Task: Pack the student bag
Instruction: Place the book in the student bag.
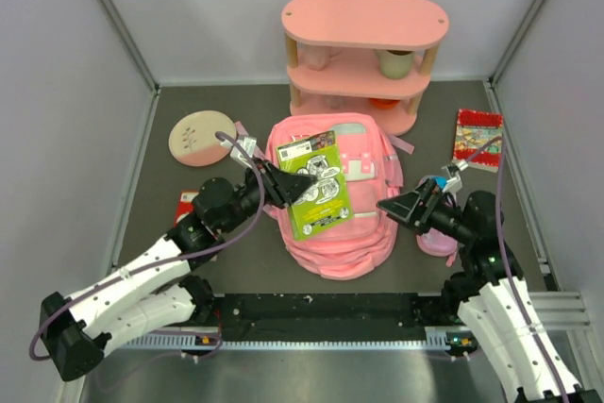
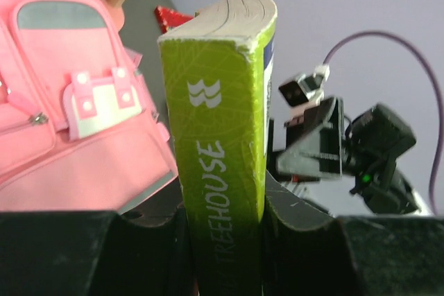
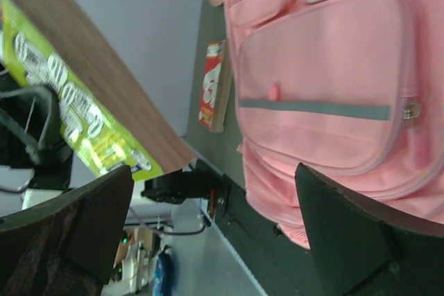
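The pink three-tier shelf (image 1: pixel 363 21) stands at the upper centre of the top view. Its middle tier holds a pale cup (image 1: pixel 396 63) at the right end, and its lowest tier holds an orange object (image 1: pixel 384 102).

The student bag (image 1: pixel 373 205) lies flat on the table (image 1: pixel 142 186) at the centre of the frame, directly below the shelf, front face up. It is pink fabric with a pale mint-and-white flap pocket, a grey band across the lower front pocket and zip pulls on the pockets (image 3: pixel 326 81). Whether the main compartment is open cannot be told.

The left gripper (image 1: pixel 283 184) is clamped on a green paperback (image 1: pixel 316 184), held over the bag's left half. In the left wrist view the fingers (image 2: pixel 298 213) press both covers at the spine, which reads "TREEHOUSE" (image 2: pixel 222 136), with the bag (image 2: pixel 69 150) at the left of the frame.

The right gripper (image 1: pixel 394 207) sits at the bag's right edge with its jaws spread wide and nothing between them (image 3: pixel 215 233).

A pink oval pencil case (image 1: pixel 200 138) lies at the right, beside the right gripper. A red book (image 1: pixel 478 139) lies at the upper right.
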You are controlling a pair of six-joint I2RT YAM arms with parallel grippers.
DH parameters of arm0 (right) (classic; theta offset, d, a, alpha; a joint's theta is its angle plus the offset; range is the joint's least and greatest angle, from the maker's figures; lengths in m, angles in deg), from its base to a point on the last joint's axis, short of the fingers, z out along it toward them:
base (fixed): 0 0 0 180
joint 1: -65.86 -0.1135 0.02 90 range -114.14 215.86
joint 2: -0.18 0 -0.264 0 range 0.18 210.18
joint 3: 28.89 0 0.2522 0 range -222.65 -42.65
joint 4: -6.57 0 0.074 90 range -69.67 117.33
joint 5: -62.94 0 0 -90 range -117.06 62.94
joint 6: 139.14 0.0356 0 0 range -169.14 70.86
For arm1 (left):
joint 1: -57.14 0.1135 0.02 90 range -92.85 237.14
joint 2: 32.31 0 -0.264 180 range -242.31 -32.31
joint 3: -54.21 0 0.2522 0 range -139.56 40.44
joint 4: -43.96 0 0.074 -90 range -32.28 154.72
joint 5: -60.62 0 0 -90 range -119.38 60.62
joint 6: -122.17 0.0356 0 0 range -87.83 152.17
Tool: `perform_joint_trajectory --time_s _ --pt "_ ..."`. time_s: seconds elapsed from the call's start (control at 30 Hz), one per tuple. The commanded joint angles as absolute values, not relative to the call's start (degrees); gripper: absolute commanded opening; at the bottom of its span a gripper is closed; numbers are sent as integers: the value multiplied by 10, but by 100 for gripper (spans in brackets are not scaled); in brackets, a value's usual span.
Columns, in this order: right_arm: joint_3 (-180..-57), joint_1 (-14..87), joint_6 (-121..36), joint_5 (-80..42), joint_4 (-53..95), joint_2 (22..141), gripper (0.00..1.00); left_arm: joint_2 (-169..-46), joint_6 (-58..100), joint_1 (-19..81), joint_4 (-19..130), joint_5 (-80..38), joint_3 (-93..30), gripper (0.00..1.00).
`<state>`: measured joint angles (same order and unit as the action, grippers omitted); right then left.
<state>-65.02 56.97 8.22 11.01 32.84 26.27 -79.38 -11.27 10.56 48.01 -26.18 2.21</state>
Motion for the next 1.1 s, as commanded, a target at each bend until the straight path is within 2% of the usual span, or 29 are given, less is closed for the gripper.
perform_joint_trajectory --time_s 0.0,0.33,0.67,1.0,1.07 --pt "-660 507 140 105 250 246 99 -811 -190 104 255 -289 31 0" --pt "-645 290 164 -53 129 296 99 -898 -268 104 140 -313 38 0" --pt "-622 274 182 -69 -44 377 99 -929 -321 104 70 -304 64 0" --pt "-628 274 178 -83 -131 416 99 -966 -368 103 -7 -281 99 0" --pt "-626 275 179 -83 -145 416 95 -966 -372 103 -10 -282 106 0"
